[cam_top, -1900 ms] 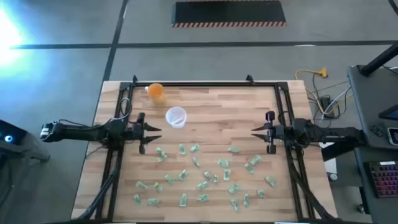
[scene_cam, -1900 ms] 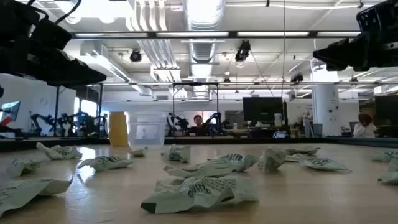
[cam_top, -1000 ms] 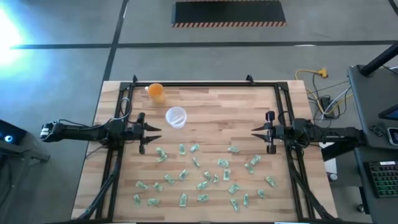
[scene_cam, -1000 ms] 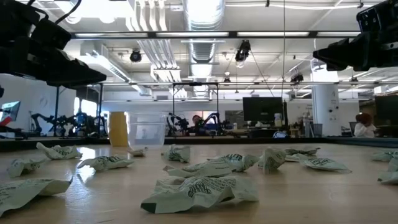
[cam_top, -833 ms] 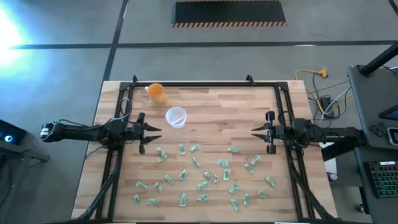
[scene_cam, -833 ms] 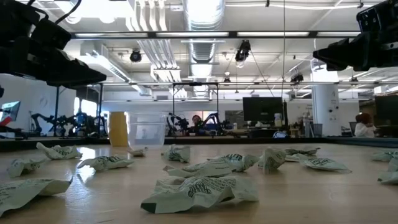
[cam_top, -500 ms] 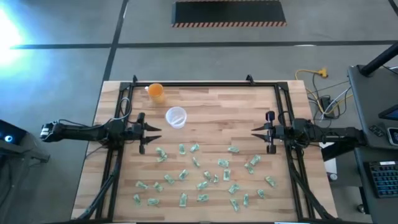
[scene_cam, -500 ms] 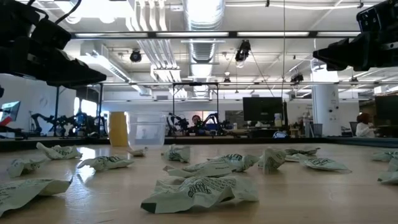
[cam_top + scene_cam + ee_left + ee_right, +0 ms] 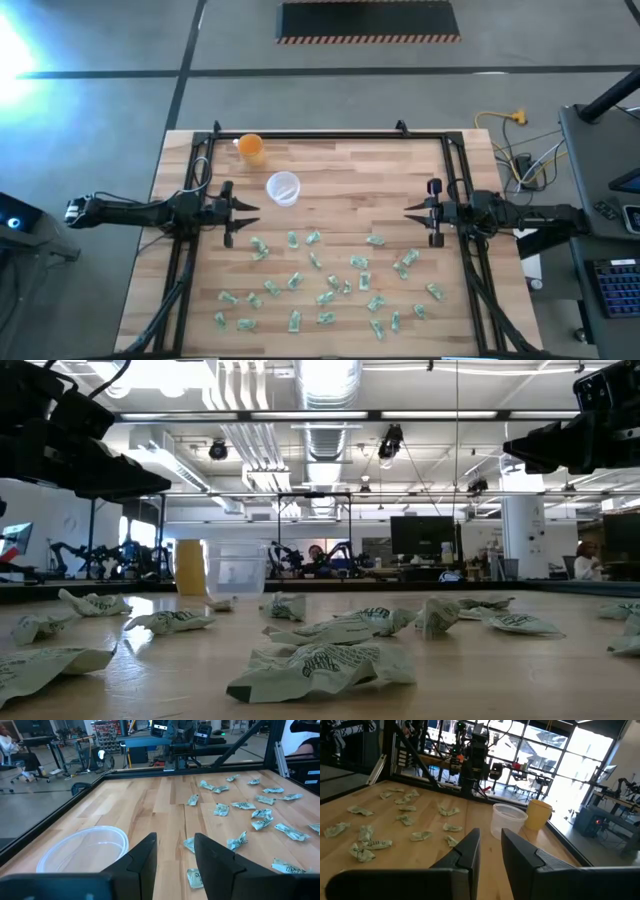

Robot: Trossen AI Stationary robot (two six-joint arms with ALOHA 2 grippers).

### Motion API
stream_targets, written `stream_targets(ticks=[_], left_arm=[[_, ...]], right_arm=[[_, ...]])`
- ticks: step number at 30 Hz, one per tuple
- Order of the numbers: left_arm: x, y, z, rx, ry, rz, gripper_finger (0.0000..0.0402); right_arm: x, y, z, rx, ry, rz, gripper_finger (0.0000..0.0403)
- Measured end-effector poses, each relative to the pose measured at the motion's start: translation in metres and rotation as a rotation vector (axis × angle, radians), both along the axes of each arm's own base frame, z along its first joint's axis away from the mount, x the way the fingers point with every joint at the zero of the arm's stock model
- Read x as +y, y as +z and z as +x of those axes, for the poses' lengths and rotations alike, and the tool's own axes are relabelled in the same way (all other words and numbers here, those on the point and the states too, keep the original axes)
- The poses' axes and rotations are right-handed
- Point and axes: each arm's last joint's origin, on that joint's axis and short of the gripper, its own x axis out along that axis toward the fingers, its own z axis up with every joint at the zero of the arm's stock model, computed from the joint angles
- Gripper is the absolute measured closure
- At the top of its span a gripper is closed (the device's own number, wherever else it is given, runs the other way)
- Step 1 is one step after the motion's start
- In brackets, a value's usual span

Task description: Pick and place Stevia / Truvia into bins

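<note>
Green print shows on the crumpled sachets [image 9: 320,668], but it can't be read. Nothing has moved since the earlier frames. Left end effector [image 9: 247,214] hovers released at the table [image 9: 350,170] edge, clear cup [image 9: 283,187] just ahead and to one side, orange cup [image 9: 250,148] beyond. Right end effector [image 9: 412,213] hovers opposite, released too. Sachets lie scattered between and nearer than both.
</note>
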Motion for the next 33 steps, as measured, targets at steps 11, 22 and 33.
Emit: stream_targets(ticks=[11, 22, 33], left_arm=[[0.0, 0.0, 0.0, 0.0, 0.0, 0.0, 0.0287], [0.0, 0.0, 0.0, 0.001, 0.0, 0.0, 0.0287], [0.0001, 0.0007, 0.0001, -0.007, 0.004, 0.001, 0.0287]], right_arm=[[0.0, 0.0, 0.0, 0.0, 0.0, 0.0, 0.0335], [0.0, 0.0, 0.0, 0.0, 0.0, 0.0, 0.0335], [0.0, 0.0014, 0.0, -0.011, -0.002, -0.354, 0.0335]])
